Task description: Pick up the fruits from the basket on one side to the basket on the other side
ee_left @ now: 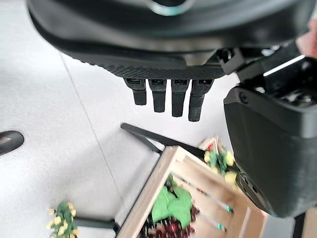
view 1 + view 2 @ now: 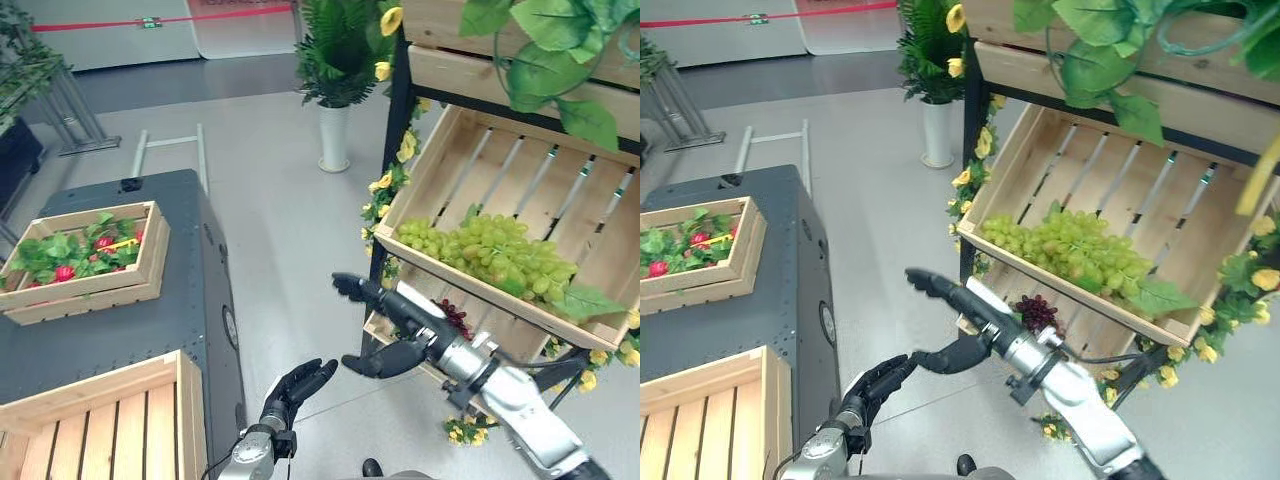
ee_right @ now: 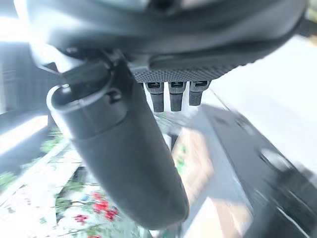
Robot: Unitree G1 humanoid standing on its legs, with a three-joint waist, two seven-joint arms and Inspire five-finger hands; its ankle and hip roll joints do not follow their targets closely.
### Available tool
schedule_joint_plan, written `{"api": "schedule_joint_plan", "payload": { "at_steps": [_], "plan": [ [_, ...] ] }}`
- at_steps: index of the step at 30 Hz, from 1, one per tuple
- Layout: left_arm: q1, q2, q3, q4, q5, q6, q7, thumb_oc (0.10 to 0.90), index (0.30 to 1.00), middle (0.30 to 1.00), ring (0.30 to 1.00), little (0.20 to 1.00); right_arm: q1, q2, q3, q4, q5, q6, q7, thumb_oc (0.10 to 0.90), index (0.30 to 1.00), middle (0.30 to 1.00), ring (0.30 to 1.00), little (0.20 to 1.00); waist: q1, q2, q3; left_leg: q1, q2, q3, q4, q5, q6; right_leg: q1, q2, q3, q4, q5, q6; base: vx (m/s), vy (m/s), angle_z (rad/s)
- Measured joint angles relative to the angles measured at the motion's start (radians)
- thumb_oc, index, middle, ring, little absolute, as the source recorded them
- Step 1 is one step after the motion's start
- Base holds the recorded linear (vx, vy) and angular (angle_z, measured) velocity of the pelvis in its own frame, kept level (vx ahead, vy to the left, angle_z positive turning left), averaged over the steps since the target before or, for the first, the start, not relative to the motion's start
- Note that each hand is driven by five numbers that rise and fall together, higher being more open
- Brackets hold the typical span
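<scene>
Down low, the left hand (image 2: 300, 385) hung over the floor with its fingers (image 1: 166, 96) loosely extended and nothing in them, just beside the corner of an empty slatted crate (image 2: 95, 425) on the dark cabinet (image 2: 170, 310). A little further out, the right hand (image 2: 395, 320) was stretched forward, fingers straight and thumb dropped away from them, holding nothing. Just beside its wrist and below it sat a dark red grape bunch (image 2: 1038, 312) in the lower shelf crate. Above and past the hand, the green grapes (image 2: 495, 255) lay heaped in the tilted wooden crate (image 2: 450, 150) on the stand, well clear of the fingers. Away to the left hand's far side, a smaller crate (image 2: 90, 285) of red fruit and leaves rested on the cabinet. Furthest back, a white vase (image 2: 333, 138) of greenery stood on the floor.
</scene>
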Motion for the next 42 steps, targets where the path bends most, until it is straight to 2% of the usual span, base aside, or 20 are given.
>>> {"api": "schedule_joint_plan", "payload": {
  "at_steps": [4, 9, 11, 16, 19, 21, 26, 29, 32, 34, 38, 42],
  "plan": [
    [-0.001, 0.001, -0.002, 0.056, 0.005, 0.023, 0.036, 0.800, 0.900, 0.900, 0.900, 0.900, 0.000, 0.027, 0.059, 0.116, -0.008, 0.012, -0.017, 0.800, 0.900, 0.900, 0.900, 0.900, 0.020, 0.000, 0.000, -0.005, 0.002, -0.019, 0.000, 0.002, -0.001, 0.001, -0.001, -0.020, 0.000, -0.002, -0.004, -0.02, -0.051, 0.12],
    [0.000, 0.002, -0.002, 0.114, 0.024, 0.043, 0.062, 0.800, 0.900, 0.900, 0.900, 0.900, -0.007, 0.064, 0.069, 0.198, -0.007, 0.020, -0.057, 0.800, 0.900, 0.900, 0.900, 0.900, 0.030, 0.001, 0.001, -0.004, 0.003, -0.045, 0.000, 0.004, -0.002, 0.013, -0.002, -0.045, 0.000, -0.008, -0.009, -0.02, -0.039, 0.15],
    [0.000, 0.002, -0.002, 0.121, 0.032, 0.044, 0.071, 0.800, 0.900, 0.900, 0.900, 0.900, -0.013, 0.073, 0.073, 0.248, -0.007, 0.020, -0.076, 0.800, 0.900, 0.900, 0.900, 0.900, 0.050, 0.003, 0.002, -0.003, 0.004, -0.047, 0.000, 0.005, -0.003, 0.014, -0.002, -0.048, 0.000, -0.009, -0.010, -0.02, -0.026, 0.06],
    [0.000, 0.001, -0.001, 0.166, 0.036, 0.044, 0.071, 0.800, 0.900, 0.900, 0.900, 0.900, -0.026, 0.097, 0.089, 0.403, -0.007, 0.019, -0.090, 0.800, 0.900, 0.900, 0.900, 0.900, 0.058, 0.004, 0.002, -0.003, 0.005, -0.071, 0.000, 0.006, -0.006, 0.023, -0.004, -0.073, 0.000, -0.015, -0.013, -0.01, -0.019, 0.12],
    [0.001, 0.000, 0.002, 0.178, 0.055, 0.042, 0.076, 0.800, 0.900, 0.900, 0.900, 0.900, -0.026, 0.109, 0.100, 0.489, -0.007, 0.019, -0.097, 0.800, 0.900, 0.900, 0.900, 0.900, 0.079, 0.011, 0.008, -0.003, 0.007, -0.076, 0.000, 0.007, -0.006, 0.026, -0.003, -0.078, 0.000, -0.017, -0.015, 0.00, -0.036, 0.09],
    [0.001, -0.003, 0.010, 0.208, 0.086, 0.029, 0.080, 0.800, 0.900, 0.900, 0.900, 0.900, -0.027, 0.130, 0.100, 0.559, -0.007, 0.019, -0.097, 0.800, 0.900, 0.900, 0.900, 0.900, 0.077, 0.015, 0.010, -0.001, 0.007, -0.096, 0.000, 0.008, -0.008, 0.035, -0.004, -0.099, 0.000, -0.020, -0.018, -0.01, -0.035, 0.24],
    [0.002, -0.005, 0.012, 0.253, 0.112, 0.012, 0.089, 0.800, 0.900, 0.900, 0.900, 0.900, -0.034, 0.191, 0.096, 0.730, 0.002, 0.013, -0.098, 0.800, 0.900, 0.900, 0.900, 0.900, 0.108, 0.019, 0.014, -0.007, 0.008, -0.120, 0.000, 0.012, -0.009, 0.040, -0.007, -0.123, 0.000, -0.025, -0.021, -0.02, -0.030, 0.16],
    [0.005, -0.003, 0.011, 0.268, 0.189, -0.012, 0.094, 0.800, 0.900, 0.900, 0.900, 0.900, -0.033, 0.239, 0.080, 0.845, 0.067, 0.017, -0.097, 0.800, 0.900, 0.900, 0.900, 0.900, 0.130, 0.020, 0.015, -0.008, 0.007, -0.138, 0.000, 0.014, -0.009, 0.046, -0.008, -0.135, 0.000, -0.030, -0.022, -0.01, -0.019, 0.20],
    [0.005, 0.004, -0.018, 0.281, 0.295, -0.021, 0.090, 0.800, 0.900, 0.900, 0.900, 0.900, -0.034, 0.287, 0.036, 0.951, 0.152, 0.019, -0.097, 0.800, 0.900, 0.900, 0.900, 0.900, 0.137, 0.026, 0.017, -0.007, 0.006, -0.159, 0.000, 0.016, -0.010, 0.055, -0.010, -0.157, -0.001, -0.037, -0.022, 0.02, -0.004, 0.20],
    [-0.004, 0.005, -0.031, 0.295, 0.311, -0.027, 0.080, 0.800, 0.900, 0.900, 0.900, 0.900, -0.040, 0.316, -0.005, 1.026, 0.161, 0.014, -0.097, 0.800, 0.900, 0.900, 0.900, 0.900, 0.137, 0.029, 0.020, -0.006, 0.006, -0.167, 0.000, 0.016, -0.010, 0.059, -0.011, -0.159, -0.001, -0.039, -0.023, 0.02, 0.005, 0.10],
    [-0.016, 0.004, -0.044, 0.308, 0.334, -0.033, 0.059, 0.800, 0.900, 0.900, 0.900, 0.900, -0.047, 0.324, -0.041, 1.153, 0.191, 0.020, -0.096, 0.800, 0.900, 0.900, 0.900, 0.900, 0.138, 0.038, 0.023, -0.002, 0.007, -0.180, 0.000, 0.016, -0.010, 0.069, -0.012, -0.175, -0.001, -0.044, -0.023, 0.01, 0.015, 0.10],
    [-0.026, 0.002, -0.052, 0.325, 0.347, -0.038, 0.049, 0.800, 0.900, 0.900, 0.900, 0.900, -0.051, 0.323, -0.094, 1.198, 0.198, 0.018, -0.096, 0.800, 0.900, 0.900, 0.900, 0.900, 0.138, 0.046, 0.025, -0.001, 0.007, -0.184, 0.000, 0.016, -0.010, 0.072, -0.012, -0.180, -0.001, -0.045, -0.024, 0.00, 0.006, 0.02]
  ]
}}
